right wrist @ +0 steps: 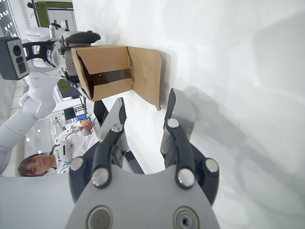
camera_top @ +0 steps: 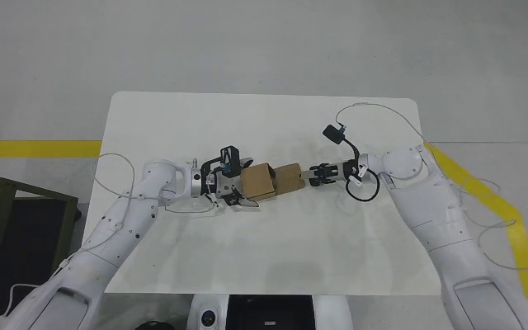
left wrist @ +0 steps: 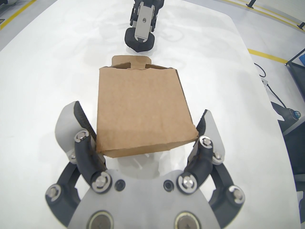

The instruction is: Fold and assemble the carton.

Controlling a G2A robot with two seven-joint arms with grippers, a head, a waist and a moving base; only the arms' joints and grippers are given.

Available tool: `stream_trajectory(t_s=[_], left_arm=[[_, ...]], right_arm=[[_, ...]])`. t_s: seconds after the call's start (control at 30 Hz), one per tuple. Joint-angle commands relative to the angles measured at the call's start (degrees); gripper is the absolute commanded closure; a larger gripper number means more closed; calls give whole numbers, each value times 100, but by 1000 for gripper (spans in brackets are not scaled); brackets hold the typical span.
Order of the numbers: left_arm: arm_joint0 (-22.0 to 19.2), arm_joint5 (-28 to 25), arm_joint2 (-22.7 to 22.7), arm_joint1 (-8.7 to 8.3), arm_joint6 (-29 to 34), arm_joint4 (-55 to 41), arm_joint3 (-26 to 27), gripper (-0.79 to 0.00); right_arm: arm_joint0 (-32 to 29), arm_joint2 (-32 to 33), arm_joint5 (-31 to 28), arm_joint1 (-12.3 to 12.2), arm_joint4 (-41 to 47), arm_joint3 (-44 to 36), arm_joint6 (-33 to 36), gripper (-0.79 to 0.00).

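A brown carton (camera_top: 259,181) lies on its side at the middle of the white table (camera_top: 264,124). My left gripper (camera_top: 233,189) is open around its closed end, and in the left wrist view both pads (left wrist: 82,120) flank the carton (left wrist: 139,91) at its near corners. The far end stands open, with one flap (right wrist: 146,72) swung out flat toward the right arm. My right gripper (right wrist: 146,107) is open just short of that flap's corner, nothing between its fingers. In the top view the right gripper (camera_top: 317,175) sits right of the flap (camera_top: 288,176).
A thin cable (camera_top: 388,109) loops over the table's far right corner. A dark crate (camera_top: 25,227) stands on the floor to the left, beside yellow floor tape (camera_top: 45,148). Bare tabletop lies in front of and behind the carton.
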State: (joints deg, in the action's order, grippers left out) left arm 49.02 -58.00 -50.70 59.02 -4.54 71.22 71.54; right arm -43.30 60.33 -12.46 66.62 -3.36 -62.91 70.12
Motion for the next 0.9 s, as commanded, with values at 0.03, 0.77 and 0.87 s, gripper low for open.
stream_trajectory(t_s=[0.03,0.77,0.87], left_arm=[[-6,0,7,-6,1,-10,1,-785],[-11,0,22,-32,-6,-49,8,-785],[-10,0,25,-33,-7,-49,12,-785]], right_arm=[[11,-93,-21,23,9,43,-75,-339],[298,-512,-419,257,1113,428,-152,-329],[323,-521,-443,275,1291,324,-97,-305]])
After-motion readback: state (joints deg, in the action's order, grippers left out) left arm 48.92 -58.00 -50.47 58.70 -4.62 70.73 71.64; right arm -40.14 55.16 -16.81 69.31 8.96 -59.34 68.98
